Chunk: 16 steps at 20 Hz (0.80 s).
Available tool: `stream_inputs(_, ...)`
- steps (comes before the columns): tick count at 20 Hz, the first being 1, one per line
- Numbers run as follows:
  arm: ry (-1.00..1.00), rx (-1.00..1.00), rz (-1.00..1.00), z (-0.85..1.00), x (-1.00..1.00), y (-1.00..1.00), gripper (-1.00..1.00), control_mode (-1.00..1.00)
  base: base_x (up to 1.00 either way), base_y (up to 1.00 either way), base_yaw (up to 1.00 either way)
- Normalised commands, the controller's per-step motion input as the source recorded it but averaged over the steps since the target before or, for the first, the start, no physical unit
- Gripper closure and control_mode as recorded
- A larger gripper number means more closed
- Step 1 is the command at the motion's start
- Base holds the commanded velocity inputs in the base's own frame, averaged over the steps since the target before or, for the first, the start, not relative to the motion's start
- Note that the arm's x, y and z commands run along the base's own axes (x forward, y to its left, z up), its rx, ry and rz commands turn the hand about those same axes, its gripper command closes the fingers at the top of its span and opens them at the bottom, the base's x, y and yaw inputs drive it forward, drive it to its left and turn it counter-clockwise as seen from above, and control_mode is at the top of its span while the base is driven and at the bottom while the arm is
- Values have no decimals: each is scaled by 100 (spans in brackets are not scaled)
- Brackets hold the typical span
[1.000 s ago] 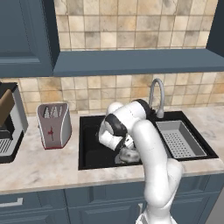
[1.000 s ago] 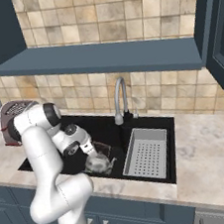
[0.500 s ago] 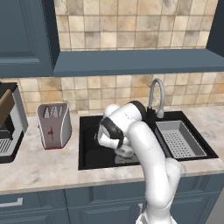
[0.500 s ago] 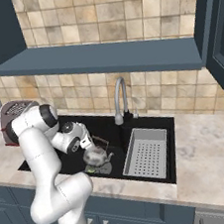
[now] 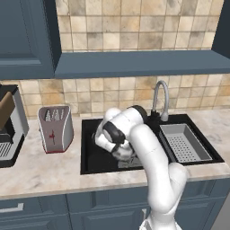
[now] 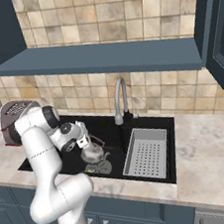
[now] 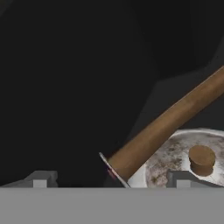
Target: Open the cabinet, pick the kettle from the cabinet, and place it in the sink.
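The fingers [image 7: 109,180] stood wide apart astride the kettle's [image 6: 93,153] brown handle at lower centre. The kettle sat in the sink [image 6: 111,131], left of centre.

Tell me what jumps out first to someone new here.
The white arm bending down into the black sink, its claw open beside the silver kettle sitting in the basin. Close up, the kettle's brown handle crosses between the claw's tips. A silver knife block stands on the counter left of the sink.
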Motion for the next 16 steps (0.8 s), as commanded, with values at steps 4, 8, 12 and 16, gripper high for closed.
stream_inputs(4, 23, 30, -6, -37, 0, 10, -100, -100, 0, 0, 0)
stream_inputs(8, 22, 29, -1, -44, 0, 9, -100, -100, 0, 0, 0)
stream_inputs(12, 28, 27, -4, -36, -5, 18, -100, -100, 0, 0, 0)
stream_inputs(16, 25, 31, -5, -27, -14, 33, -100, -100, 0, 0, 0)
